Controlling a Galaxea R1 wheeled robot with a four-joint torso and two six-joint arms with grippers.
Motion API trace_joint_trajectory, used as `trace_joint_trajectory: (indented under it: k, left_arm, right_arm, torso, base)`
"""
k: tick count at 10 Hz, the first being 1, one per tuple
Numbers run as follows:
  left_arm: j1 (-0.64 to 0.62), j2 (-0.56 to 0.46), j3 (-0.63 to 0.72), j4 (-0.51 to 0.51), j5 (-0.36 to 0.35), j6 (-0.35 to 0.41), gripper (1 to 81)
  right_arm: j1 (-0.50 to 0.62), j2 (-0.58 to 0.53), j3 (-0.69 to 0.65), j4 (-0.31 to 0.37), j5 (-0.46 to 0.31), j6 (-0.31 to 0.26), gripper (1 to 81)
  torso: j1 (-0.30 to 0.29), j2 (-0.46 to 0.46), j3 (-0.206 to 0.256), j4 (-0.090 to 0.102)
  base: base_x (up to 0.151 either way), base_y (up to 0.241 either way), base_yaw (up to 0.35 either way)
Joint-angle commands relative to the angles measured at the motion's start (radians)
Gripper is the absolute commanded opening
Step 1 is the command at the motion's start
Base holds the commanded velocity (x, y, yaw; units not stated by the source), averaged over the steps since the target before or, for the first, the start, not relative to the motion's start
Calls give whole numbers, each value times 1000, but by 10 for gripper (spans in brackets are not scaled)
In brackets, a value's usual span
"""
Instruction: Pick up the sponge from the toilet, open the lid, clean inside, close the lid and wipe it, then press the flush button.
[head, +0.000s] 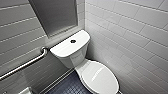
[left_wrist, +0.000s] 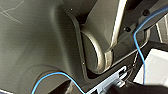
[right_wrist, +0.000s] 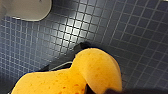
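Showing lid (head: 101, 77) down, head | sponge (right_wrist: 95, 67) above tiled floor (right_wrist: 130, 27), right wrist

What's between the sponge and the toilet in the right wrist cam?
Mostly small blue floor tiles, seen in the right wrist view, between the sponge and the toilet's white edge. A dark robot part sits tight against the sponge.

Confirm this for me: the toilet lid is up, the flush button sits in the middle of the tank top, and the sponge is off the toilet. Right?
One thing is wrong: the lid is down, closed over the bowl, as the head view shows. The flush button does sit in the middle of the tank top, and the sponge is off the toilet.
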Motion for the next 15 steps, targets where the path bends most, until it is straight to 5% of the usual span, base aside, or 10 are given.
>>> trace_joint_trajectory:
  k: [1, 4, 5, 6, 7, 8, 9, 15]
  left_arm:
    - [21, 2, 15, -6, 77, 2, 811]
    - [19, -5, 14, -6, 77, 2, 811]
    - [19, -5, 7, -6, 77, 2, 811]
    - [19, -2, -8, -6, 68, 2, 811]
    - [19, 1, -22, -7, 65, 2, 811]
    - [19, 4, -32, -7, 55, 2, 811]
    - [19, 12, -48, -7, 55, 1, 811]
    - [19, 44, -118, -7, 55, -1, 811]
  right_arm:
    - [-297, 153, -244, -74, 289, -4, 10]
    - [-407, 237, -381, -83, 445, -2, 10]
    - [-419, 262, -406, -91, 446, -2, 10]
    - [-431, 300, -445, -105, 446, -2, 10]
    - [-433, 332, -490, -119, 446, -2, 10]
    - [-433, 351, -511, -131, 446, -1, 10]
    - [-436, 369, -519, -142, 445, -1, 10]
    - [-465, 605, -812, -183, 436, -2, 10]
  torso:
    - [-64, 100, 0, 0]
    - [-105, 161, 24, 0]
    - [-128, 197, 53, 0]
    - [-214, 330, 144, 0]
    - [-172, 265, 102, 0]
    - [-261, 404, 211, 0]
    - [-221, 340, 168, 0]
    - [-363, 554, 371, 0]
  base:
    - [0, 0, 0]
    - [0, 0, 0]
    - [0, 0, 0]
    - [0, 0, 0]
    - [0, 0, 0]
    - [0, 0, 0]
    - [0, 0, 0]
    - [0, 0, 0]
